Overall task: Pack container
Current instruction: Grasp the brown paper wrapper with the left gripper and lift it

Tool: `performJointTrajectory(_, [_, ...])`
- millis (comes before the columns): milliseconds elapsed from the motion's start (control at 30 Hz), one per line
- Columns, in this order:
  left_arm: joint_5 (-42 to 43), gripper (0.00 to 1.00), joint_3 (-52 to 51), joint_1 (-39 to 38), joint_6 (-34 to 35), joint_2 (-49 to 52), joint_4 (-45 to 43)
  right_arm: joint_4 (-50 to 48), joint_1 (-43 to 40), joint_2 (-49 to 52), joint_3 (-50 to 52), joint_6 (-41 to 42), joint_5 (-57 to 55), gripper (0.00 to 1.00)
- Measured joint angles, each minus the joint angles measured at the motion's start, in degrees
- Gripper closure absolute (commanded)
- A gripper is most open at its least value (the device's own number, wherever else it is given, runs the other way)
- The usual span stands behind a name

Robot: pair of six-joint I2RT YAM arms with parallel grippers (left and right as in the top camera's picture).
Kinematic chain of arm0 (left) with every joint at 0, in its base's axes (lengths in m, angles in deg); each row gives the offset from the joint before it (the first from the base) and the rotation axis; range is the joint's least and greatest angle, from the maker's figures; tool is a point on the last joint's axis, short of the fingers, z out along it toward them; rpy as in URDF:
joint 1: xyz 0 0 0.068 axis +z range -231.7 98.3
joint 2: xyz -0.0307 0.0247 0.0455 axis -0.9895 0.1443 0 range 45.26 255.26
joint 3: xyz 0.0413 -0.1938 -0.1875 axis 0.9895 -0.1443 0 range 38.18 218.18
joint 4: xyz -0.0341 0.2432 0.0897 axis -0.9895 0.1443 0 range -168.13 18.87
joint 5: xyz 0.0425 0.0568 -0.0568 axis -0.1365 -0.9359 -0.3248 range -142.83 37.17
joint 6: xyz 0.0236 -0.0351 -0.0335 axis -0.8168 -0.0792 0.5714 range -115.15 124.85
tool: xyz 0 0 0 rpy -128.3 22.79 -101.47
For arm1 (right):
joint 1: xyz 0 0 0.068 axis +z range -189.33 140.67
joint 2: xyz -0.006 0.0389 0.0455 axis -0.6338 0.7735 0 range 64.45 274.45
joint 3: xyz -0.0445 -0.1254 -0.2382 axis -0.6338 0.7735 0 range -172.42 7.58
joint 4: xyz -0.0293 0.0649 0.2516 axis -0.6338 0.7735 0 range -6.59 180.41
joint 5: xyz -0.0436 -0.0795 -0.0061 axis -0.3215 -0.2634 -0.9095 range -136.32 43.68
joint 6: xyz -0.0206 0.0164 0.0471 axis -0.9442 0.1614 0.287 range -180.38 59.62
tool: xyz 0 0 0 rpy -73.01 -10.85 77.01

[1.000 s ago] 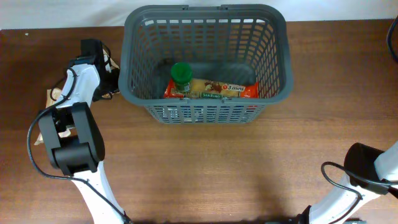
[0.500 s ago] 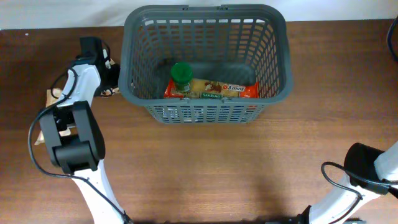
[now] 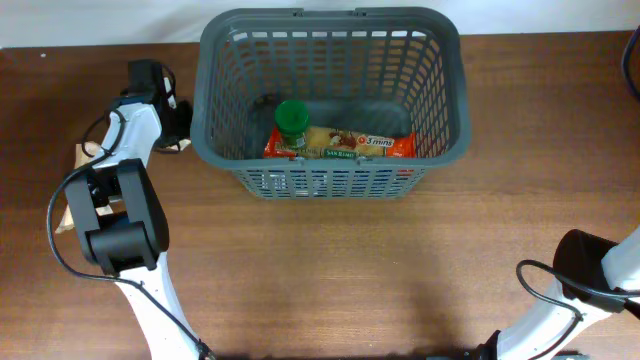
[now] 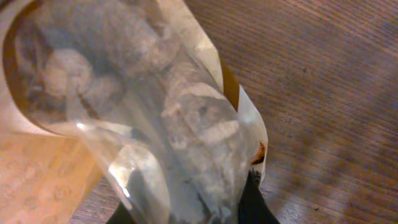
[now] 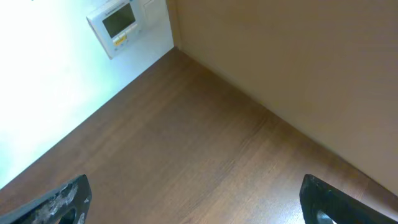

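The container point(image 3: 330, 20), a big dark grey lattice basket, stands at the back middle of the table. In it lie a green-capped jar point(image 3: 292, 118) and a red and yellow packet point(image 3: 352, 145). My left gripper point(image 4: 189, 214) is just left of the container, low over the wood, shut on a paper bag point(image 4: 155, 118) with a clear window and pale lumps inside. Its dark fingers point(image 4: 256, 208) press the bag's near end. In the overhead view the arm hides most of the bag. My right gripper point(image 5: 199, 208) stands wide open over bare wood, holding nothing.
Tan packaging point(image 3: 82, 155) shows on the table beside the left arm. The right arm point(image 3: 600, 270) sits at the table's front right corner. A white wall panel point(image 5: 118, 25) appears in the right wrist view, beyond the table edge.
The left gripper's jaws have closed onto the bag. The left wrist shifted slightly toward the back. The right arm has not moved.
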Motion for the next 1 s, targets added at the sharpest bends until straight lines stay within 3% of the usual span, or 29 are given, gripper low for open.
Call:
performJointTrajectory(267, [6.75,0.98,2.56,0.15,0.02,0.15,4.00,0.00,0.00,0.00,0.00,0.00,-0.02,0.01])
performJointTrajectory(500, [9.64,0.98,12.55,0.00,-0.72,-2.60,6.88,0.00,0.00,0.00,0.00,-0.02,0.00,0.01])
performJointTrajectory(833, [10.32,0.98,29.40,-0.85,-1.14,-24.55,6.47,0.00,0.00,0.00,0.00,-0.02,0.00,0.01])
performJointTrajectory(1000, [14.03,0.98,32.83,-7.76,-2.97,-33.03,5.88,0.00,0.00,0.00,0.00,-0.04,0.00,0.01])
